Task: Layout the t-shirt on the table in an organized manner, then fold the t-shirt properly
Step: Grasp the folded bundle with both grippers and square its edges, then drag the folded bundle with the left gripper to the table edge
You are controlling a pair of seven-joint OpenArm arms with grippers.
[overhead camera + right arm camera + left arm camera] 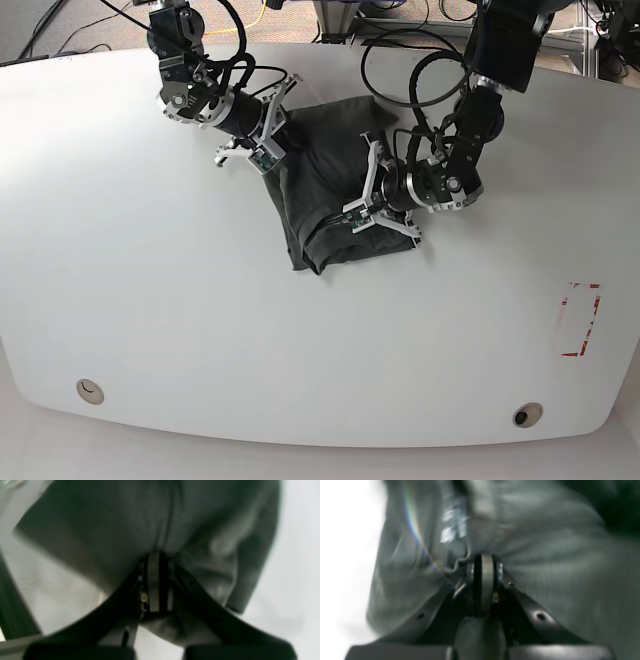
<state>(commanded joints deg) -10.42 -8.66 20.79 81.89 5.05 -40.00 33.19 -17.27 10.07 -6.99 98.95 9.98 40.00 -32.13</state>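
T-shirt bunched in a dark charcoal heap on the white counter, toward the far middle, rumpled and folded over itself, well apart from the red dashed rectangle near the right edge. Two round grommet holes along the near edge, far from the cloth.

Right gripper at the heap's far-left corner, seen on the left of the base view; jaws closed on a pinch of t-shirt cloth, fabric gathered into folds right at the tips in the right wrist view, a loose lobe of shirt hanging to one side over bare counter.

Left gripper at the heap's right side, jaws likewise clamped on the t-shirt, creases fanning out from the pinch point in the left wrist view, a wavy hem edge just beside the tips. Both wrist views blurred. Cables looped above the counter behind the left arm.
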